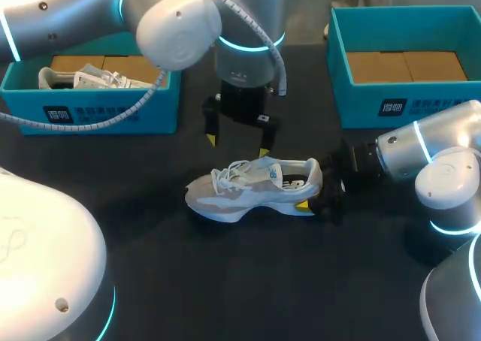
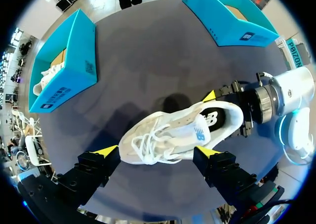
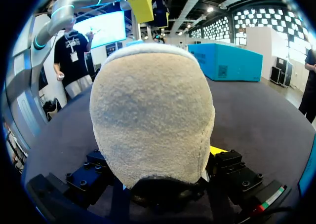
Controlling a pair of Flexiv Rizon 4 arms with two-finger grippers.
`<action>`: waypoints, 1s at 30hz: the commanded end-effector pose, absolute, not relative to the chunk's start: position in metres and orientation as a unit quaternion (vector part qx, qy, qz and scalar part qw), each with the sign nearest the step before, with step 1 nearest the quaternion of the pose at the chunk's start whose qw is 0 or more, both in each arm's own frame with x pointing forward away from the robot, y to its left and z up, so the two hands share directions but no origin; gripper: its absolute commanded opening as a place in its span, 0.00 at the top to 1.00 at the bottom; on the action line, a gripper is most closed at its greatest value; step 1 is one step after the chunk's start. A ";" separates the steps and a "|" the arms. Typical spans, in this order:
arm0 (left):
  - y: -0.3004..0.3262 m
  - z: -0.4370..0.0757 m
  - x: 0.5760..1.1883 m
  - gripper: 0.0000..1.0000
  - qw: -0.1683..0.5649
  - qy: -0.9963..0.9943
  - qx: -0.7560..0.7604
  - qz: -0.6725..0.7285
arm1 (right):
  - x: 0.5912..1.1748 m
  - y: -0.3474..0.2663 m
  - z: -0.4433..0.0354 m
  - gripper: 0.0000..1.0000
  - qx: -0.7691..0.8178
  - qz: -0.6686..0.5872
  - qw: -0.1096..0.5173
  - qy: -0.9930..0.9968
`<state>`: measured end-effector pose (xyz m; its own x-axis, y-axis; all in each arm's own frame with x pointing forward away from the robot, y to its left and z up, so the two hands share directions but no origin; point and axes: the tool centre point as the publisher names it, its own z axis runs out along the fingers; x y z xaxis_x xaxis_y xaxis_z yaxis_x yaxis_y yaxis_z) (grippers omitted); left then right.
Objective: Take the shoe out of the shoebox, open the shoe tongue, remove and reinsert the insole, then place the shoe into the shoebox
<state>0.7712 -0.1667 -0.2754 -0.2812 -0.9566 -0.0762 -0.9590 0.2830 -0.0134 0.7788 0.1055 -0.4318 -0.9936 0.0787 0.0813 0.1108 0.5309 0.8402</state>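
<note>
Our right claw (image 1: 319, 195) is clamped on the heel of the white shoe (image 1: 252, 187). The shoe sits upright on the black table (image 1: 225, 281), out of its box. Our left claw (image 1: 237, 146) hangs wide open just over the laces, not gripping anything.

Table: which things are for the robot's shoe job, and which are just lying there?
For the job: white shoe; empty shoebox, probably its box.
Just lying there: other shoebox; shoe inside it.
</note>
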 end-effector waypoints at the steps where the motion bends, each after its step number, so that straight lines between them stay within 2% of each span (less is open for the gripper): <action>1: -0.174 -0.281 0.768 0.00 0.030 0.805 -0.593 0.015 | 0.777 0.112 -0.444 1.00 -0.054 -0.480 0.017 -0.875; 30: -0.234 -0.340 0.790 0.00 0.043 0.842 -0.537 0.001 | 0.777 0.112 -0.444 1.00 -0.054 -0.480 0.017 -0.875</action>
